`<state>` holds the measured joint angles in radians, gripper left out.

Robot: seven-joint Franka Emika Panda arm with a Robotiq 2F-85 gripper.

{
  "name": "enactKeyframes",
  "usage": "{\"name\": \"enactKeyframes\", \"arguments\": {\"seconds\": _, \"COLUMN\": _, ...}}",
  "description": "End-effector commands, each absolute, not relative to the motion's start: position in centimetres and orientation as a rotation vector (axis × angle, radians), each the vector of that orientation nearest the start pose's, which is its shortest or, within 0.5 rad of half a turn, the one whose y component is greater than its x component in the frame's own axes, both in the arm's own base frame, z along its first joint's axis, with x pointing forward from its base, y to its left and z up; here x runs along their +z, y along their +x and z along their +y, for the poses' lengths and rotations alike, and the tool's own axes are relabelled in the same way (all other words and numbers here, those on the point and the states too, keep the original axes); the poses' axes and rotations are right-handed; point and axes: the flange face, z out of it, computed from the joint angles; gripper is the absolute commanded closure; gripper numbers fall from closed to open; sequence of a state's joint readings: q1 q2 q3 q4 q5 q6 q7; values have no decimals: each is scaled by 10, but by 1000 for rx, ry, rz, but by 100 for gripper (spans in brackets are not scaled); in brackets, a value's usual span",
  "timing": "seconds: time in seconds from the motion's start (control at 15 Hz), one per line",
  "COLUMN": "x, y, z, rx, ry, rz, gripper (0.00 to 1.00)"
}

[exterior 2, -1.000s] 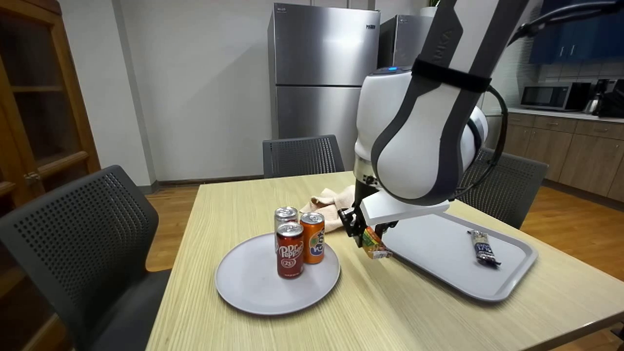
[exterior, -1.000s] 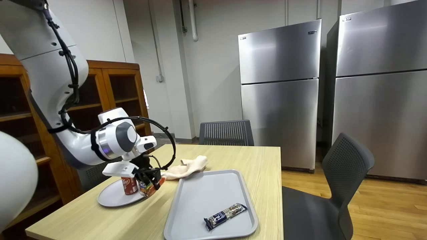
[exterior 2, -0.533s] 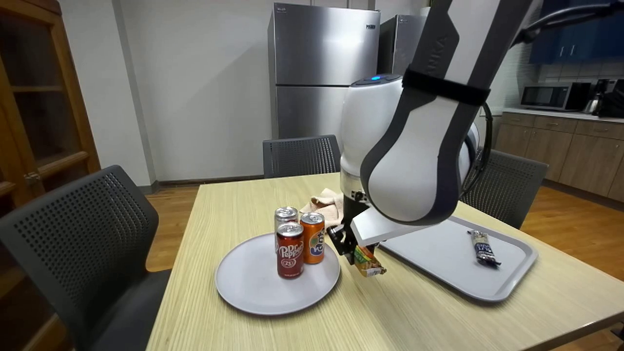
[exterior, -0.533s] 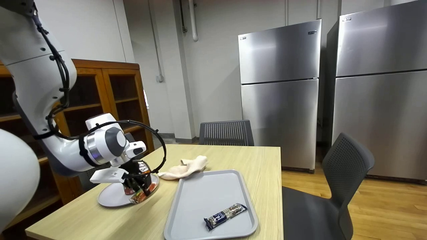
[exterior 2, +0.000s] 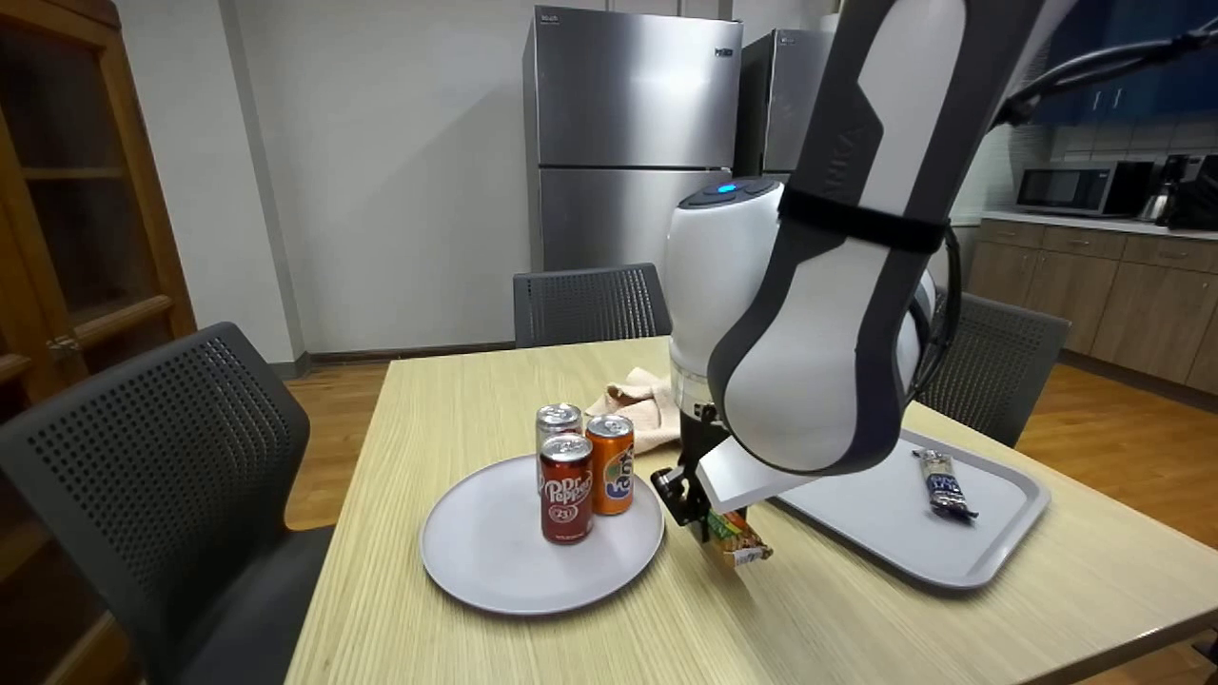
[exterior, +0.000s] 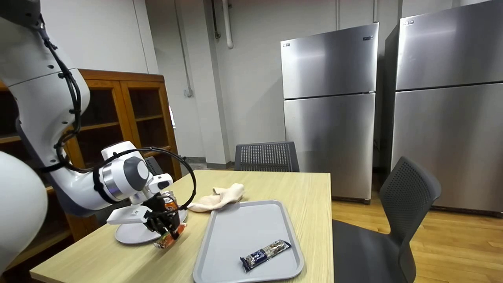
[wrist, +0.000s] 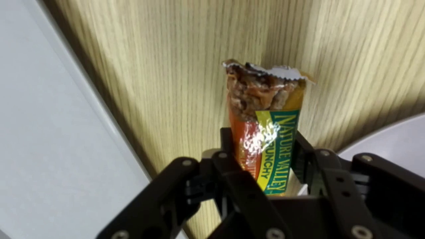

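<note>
My gripper (wrist: 264, 142) is shut on a Nature Valley granola bar (wrist: 265, 96), a wrapper of red, yellow and green, with one finger against each long side. In the wrist view the bar's crimped end sticks out past the fingertips; its far end is hidden behind the gripper. Both exterior views show the bar (exterior 2: 740, 540) tilted, low over the table between the round plate (exterior 2: 495, 571) and the grey tray (exterior 2: 856, 485). Whether it touches the table I cannot tell. On the plate stand a Dr Pepper can (exterior 2: 566, 495), an orange Fanta can (exterior 2: 609, 466) and a silver can (exterior 2: 558, 419).
A dark blue wrapped bar (exterior: 265, 254) lies on the tray. A crumpled pale cloth (exterior: 220, 198) rests by the tray's far corner. Chairs surround the wooden table (exterior 2: 457, 400), including a dark one (exterior: 377, 228) close beside its edge. A wooden cabinet (exterior: 129, 102) stands behind the arm.
The gripper, carrying the granola bar, has come down nearer the table and moved away from the tray toward the plate's side. The cans, tray, cloth and other bar have not moved.
</note>
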<state>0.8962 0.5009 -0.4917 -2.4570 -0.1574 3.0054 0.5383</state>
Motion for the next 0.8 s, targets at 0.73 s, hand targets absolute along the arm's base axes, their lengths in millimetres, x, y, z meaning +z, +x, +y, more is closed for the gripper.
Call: {"name": "enactKeyframes", "arguments": {"seconds": 0.73, "x": 169, "y": 476, "z": 110, "rx": -429, "ry": -3325, "rz": 190, "gripper": 0}}
